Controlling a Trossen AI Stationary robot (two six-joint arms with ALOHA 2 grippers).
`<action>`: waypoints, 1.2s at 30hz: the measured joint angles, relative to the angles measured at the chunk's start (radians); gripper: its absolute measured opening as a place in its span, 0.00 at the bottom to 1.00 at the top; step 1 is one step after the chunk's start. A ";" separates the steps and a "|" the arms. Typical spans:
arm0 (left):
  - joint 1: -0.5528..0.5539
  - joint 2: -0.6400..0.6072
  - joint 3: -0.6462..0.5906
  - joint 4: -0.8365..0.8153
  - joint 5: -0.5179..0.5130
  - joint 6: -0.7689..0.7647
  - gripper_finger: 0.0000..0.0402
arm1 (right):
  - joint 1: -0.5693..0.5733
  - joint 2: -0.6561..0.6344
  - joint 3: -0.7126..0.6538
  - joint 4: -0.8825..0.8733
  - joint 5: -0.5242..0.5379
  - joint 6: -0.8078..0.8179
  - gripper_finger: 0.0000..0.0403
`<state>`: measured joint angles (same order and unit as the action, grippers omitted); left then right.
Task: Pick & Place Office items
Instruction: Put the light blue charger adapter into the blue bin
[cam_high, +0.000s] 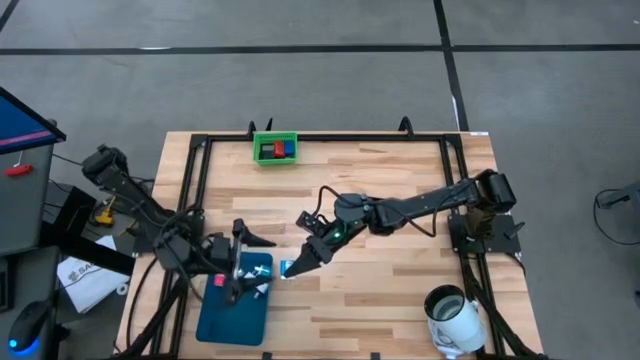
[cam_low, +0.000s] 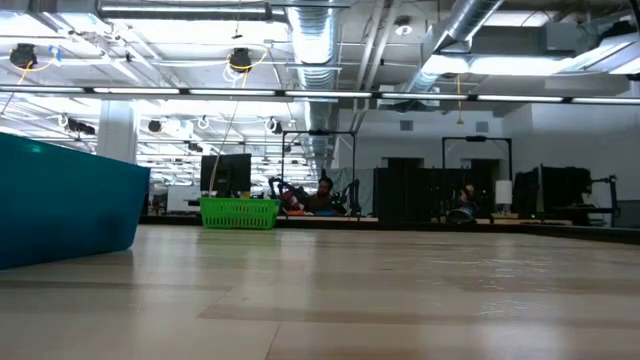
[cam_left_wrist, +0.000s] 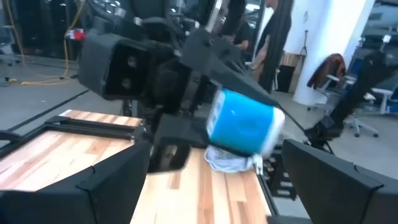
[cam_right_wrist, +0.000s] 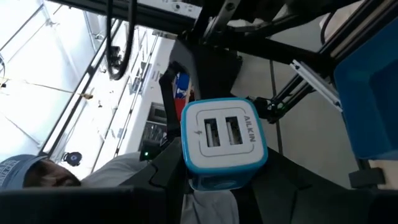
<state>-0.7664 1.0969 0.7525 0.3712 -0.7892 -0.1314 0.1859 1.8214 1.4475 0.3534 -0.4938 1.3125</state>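
High view: right gripper (cam_high: 297, 263) is pinching cyan-and-white charger cube (cam_high: 285, 268) at teal tray (cam_high: 232, 318) edge, likely presenting it for handover. Left gripper (cam_high: 238, 262) is hovering over tray, fingers spread wide, probably to receive. Red and blue items are lying in green bin (cam_high: 275, 148).

Low view: no arm showing.

Left wrist view: cube (cam_left_wrist: 244, 121) is facing open fingers.

Right wrist view: cube (cam_right_wrist: 224, 142) is sitting clamped.

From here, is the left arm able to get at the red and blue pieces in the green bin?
Probably yes. The green bin sits at the table's far edge, while the open left gripper hovers over the teal tray near the front. Nothing blocks the way.
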 joint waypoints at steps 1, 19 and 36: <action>0.010 0.000 0.000 0.009 0.011 0.000 0.90 | -0.003 0.000 0.000 0.000 0.001 0.000 0.33; 0.110 0.008 0.000 0.032 0.134 0.004 0.90 | -0.040 0.000 0.000 -0.009 0.024 -0.030 0.33; 0.163 0.039 0.000 0.060 0.165 -0.002 0.85 | -0.045 -0.001 0.000 -0.009 0.028 -0.033 0.33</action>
<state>-0.6029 1.1358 0.7521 0.4309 -0.6238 -0.1333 0.1406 1.8206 1.4475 0.3443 -0.4660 1.2797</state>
